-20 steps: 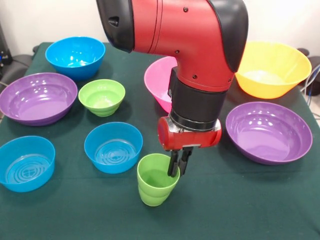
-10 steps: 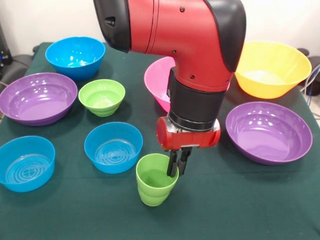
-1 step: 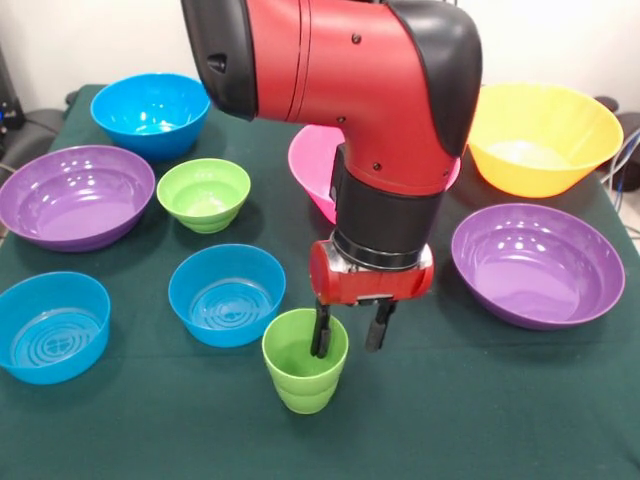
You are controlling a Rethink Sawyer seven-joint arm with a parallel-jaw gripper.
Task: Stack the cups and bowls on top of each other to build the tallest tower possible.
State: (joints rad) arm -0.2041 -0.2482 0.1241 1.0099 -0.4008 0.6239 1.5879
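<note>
A lime green ridged cup (image 3: 303,372) stands upright on the green cloth near the front edge. My gripper (image 3: 349,337) hangs open over the cup's right rim: one finger (image 3: 320,335) dips inside the cup, the other sits outside to its right. Around it lie the bowls: a blue one (image 3: 227,293) just left of the cup, another blue (image 3: 50,325) at front left, a third blue (image 3: 150,110) at the back left, a small green one (image 3: 204,193), and a pink one (image 3: 312,160) half hidden behind the arm.
A wide purple bowl (image 3: 75,195) sits at the left and another purple bowl (image 3: 537,262) at the right. A large yellow-orange bowl (image 3: 545,135) stands at the back right. The red arm (image 3: 350,90) covers the table's middle.
The gripper was shut on the cup's right rim and has opened, letting it go. Arm and cup have shifted slightly left.
</note>
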